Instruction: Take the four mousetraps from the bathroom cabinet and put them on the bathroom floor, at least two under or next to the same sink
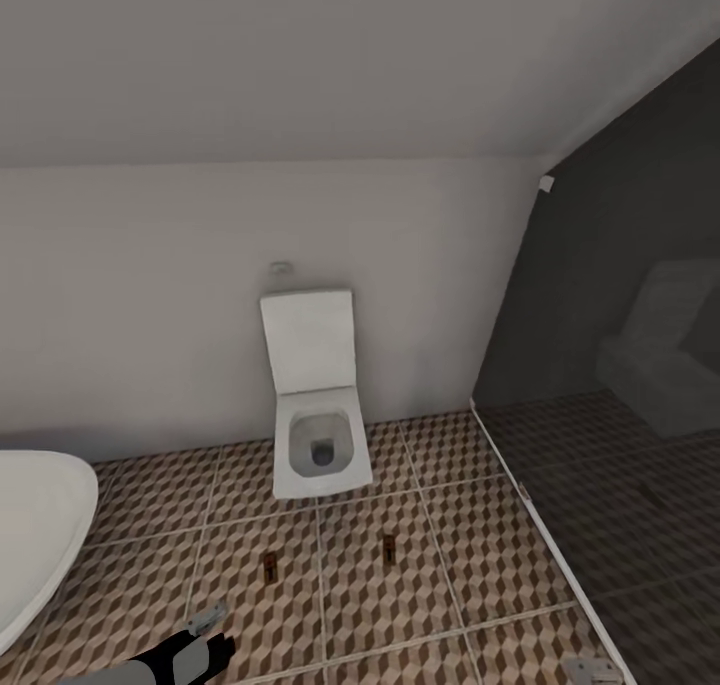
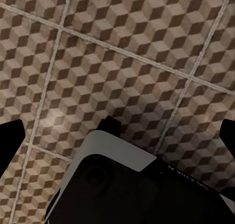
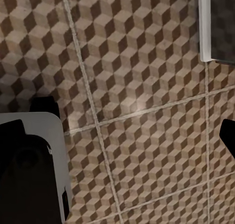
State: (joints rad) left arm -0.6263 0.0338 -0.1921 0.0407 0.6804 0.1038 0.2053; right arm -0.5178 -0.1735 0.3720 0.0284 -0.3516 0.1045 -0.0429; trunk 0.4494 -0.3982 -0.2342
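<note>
Head view: toilet bowl open, nothing visible inside. Two mousetraps lie flat on the floor, ahead of the left gripper, apart from it. Both grippers' jaws apart, holding nothing.

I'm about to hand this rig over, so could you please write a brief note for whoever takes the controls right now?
Left pincer: open, nothing between its fingers, hanging over the bathroom floor.
Right pincer: open, holding nothing, over the same tiles.
Mousetraps: two small brown boards lie on the floor in front of the toilet, one at left, one at right, set apart from each other.
A white curved basin edge shows at the head view's left.
Done: apparently two traps down.
Left: two more to fetch from the cabinet; check that two sit beside the sink.
</note>
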